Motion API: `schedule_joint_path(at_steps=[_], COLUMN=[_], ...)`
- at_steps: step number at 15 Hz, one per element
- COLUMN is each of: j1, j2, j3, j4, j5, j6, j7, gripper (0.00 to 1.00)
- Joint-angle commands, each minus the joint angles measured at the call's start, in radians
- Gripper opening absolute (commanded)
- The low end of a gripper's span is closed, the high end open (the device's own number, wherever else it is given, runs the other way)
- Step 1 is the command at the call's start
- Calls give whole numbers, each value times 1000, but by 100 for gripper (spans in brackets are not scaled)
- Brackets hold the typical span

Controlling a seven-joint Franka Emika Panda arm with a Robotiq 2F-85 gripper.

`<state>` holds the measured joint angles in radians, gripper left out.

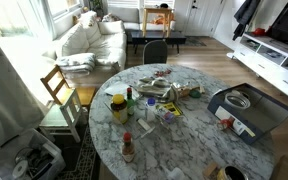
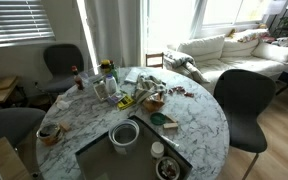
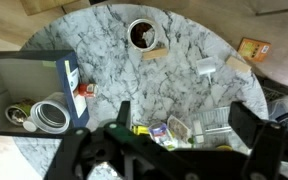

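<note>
Round marble counter (image 1: 189, 140) (image 2: 199, 120) (image 3: 184, 90) first, mid-room in both exterior views and filling most of the wrist view from high above. Behind it, white sofa (image 1: 89, 40) (image 2: 219, 50) heaped with cushions by the window. Dark chair (image 2: 246, 100) pulled up at the counter's edge; wooden chair (image 1: 59, 90) on another side.

Next down, grey tray (image 1: 269, 120) (image 2: 134, 163) (image 3: 24, 70) at the rim of the counter, well apart from the middle. Then the gripper (image 3: 184, 115), seen in the wrist view and at the left edge of the second exterior view: jaws spread wide, released, grasping nothing, hanging clear of the marble.

Under and between them, at the middle of the counter, pile of packets (image 1: 164, 95) (image 2: 144, 93) (image 3: 174, 130): yellow wrappers, a small tub, loose bits, partly hidden by the gripper's body. Any print on the wrappers too small to read.

White bowl (image 1: 239, 100) (image 2: 125, 134) (image 3: 52, 113) inside the tray, upright. White label on the tray's outer wall, lettering blurred beyond reading. Orange box (image 3: 252, 48) down on the floor past the counter's edge, label likewise illegible.

Yellow jar (image 1: 118, 107) near the pile, upright. Cup (image 3: 141, 33) with dark contents near the far rim, well apart from the jaws. Red-capped bottle (image 1: 127, 148), upright, alone near the edge. Last and smallest, wooden block (image 3: 156, 53) just beside the cup.
</note>
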<state>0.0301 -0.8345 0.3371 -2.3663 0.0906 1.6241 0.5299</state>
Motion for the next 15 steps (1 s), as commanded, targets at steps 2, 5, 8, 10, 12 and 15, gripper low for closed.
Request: schedule_joint_path(at_steps=[2, 5, 8, 10, 12, 15], j1=[-129, -227, -245, -261, -252, -265], j2=[1, 5, 15, 21, 20, 46], j3=[-111, -201, -225, -244, -232, -241], j4=[-32, -54, -42, -43, -40, -28], j5=[-51, -107, -124, -127, -127, -120], j6=[19, 28, 18, 22, 22, 16], j7=[48, 59, 47, 35, 38, 55], gripper=[100, 100, 100, 100, 100, 100])
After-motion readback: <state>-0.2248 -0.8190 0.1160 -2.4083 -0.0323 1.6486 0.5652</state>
